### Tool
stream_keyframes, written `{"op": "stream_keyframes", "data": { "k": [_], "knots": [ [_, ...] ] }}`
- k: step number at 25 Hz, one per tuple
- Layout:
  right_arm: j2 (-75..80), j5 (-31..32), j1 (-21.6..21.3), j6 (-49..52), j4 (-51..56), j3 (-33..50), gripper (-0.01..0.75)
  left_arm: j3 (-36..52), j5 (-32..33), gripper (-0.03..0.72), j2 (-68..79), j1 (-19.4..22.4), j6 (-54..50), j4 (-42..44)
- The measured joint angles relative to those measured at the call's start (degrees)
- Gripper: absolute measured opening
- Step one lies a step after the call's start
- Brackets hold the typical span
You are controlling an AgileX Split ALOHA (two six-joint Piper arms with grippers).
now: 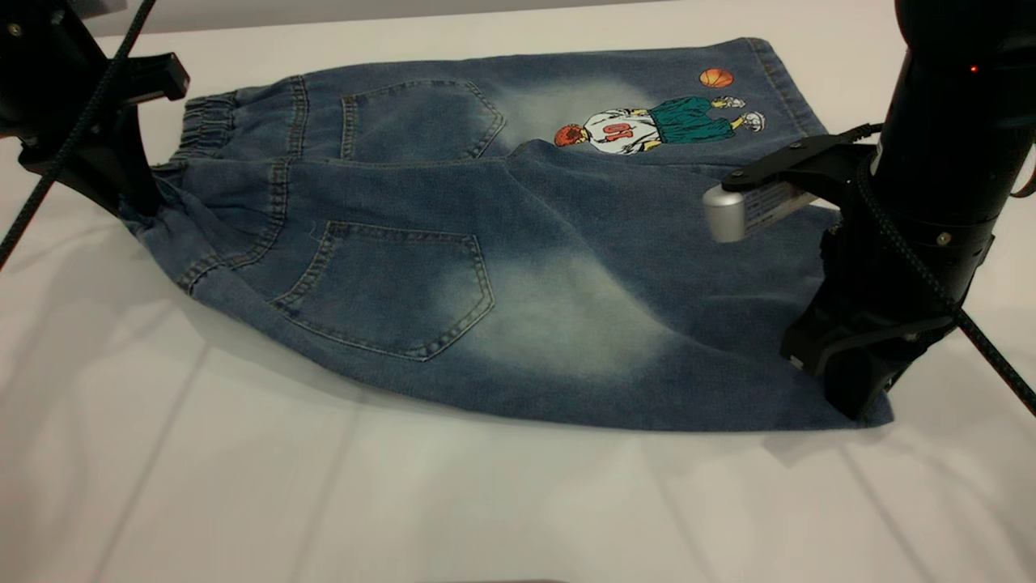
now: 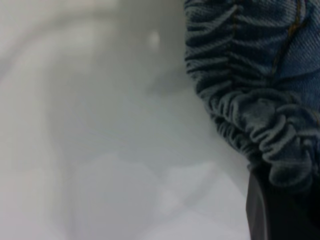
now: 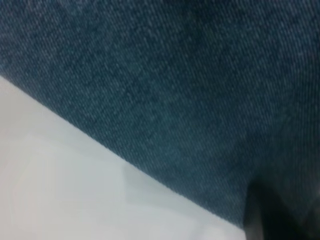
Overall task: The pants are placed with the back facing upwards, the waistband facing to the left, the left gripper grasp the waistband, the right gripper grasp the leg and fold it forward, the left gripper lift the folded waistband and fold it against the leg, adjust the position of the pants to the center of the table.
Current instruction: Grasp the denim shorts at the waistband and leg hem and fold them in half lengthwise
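Observation:
The blue denim pants lie back side up on the white table, with the elastic waistband to the left. My left gripper is shut on the near corner of the waistband, which bunches over its dark finger. My right gripper is shut on the hem corner of the plain near leg. Denim fills the right wrist view above one dark finger. The pants' near edge hangs slightly off the table, with a shadow under it.
The far leg with the cartoon basketball-player print lies flat toward the back. White tabletop stretches in front of the pants and to both sides. The arms' black cables hang near each gripper.

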Motion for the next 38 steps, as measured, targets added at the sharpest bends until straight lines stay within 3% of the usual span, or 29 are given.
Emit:
{"op": "stream_keyframes", "data": {
  "k": [9, 17, 29, 38],
  "knots": [
    [-8.3, 8.6, 0.0, 0.1, -1.1, -8.9, 0.025, -8.3, 10.1, 0.068, 0.0, 0.0, 0.0, -0.1],
    [-8.6, 10.1, -1.7, 1.7, -3.6, -18.2, 0.025, -14.3, 16.5, 0.068, 0.0, 0.1, -3.1, -0.1],
    [-8.6, 7.9, -14.4, 4.6, -1.4, -25.2, 0.026, -15.1, 10.9, 0.068, 0.9, 0.1, -15.7, -1.7],
    [-6.1, 7.3, -16.9, 4.6, 0.7, -29.8, 0.026, -15.1, 0.9, 0.068, 1.6, 0.1, -16.8, -11.0]
  ]
}}
